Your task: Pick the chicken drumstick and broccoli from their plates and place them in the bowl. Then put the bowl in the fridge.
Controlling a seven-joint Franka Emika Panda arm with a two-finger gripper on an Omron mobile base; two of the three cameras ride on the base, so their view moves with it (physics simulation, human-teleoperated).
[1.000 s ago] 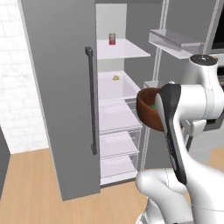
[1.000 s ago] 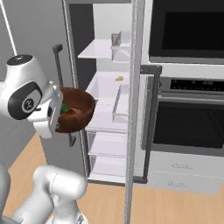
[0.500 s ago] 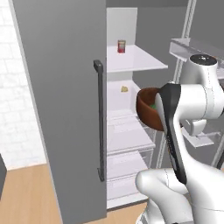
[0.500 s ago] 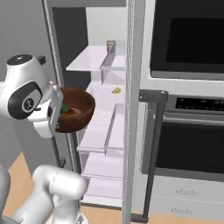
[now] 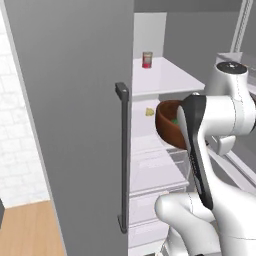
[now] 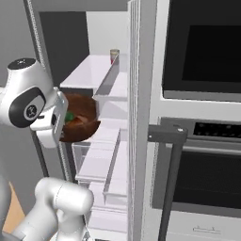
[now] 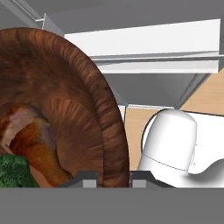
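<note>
The wooden bowl is pinched at its rim by the gripper before the open fridge. The chicken drumstick and broccoli are seen lying inside it.

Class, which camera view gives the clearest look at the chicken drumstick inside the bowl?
The hand view: the chicken drumstick lies large and close inside the bowl, beside the broccoli. The right base view gives a small reddish glimpse; the left base view shows the bowl's outside and some green.

I see the brown wooden bowl at frame left, holding the drumstick and broccoli, before the open fridge.
</note>
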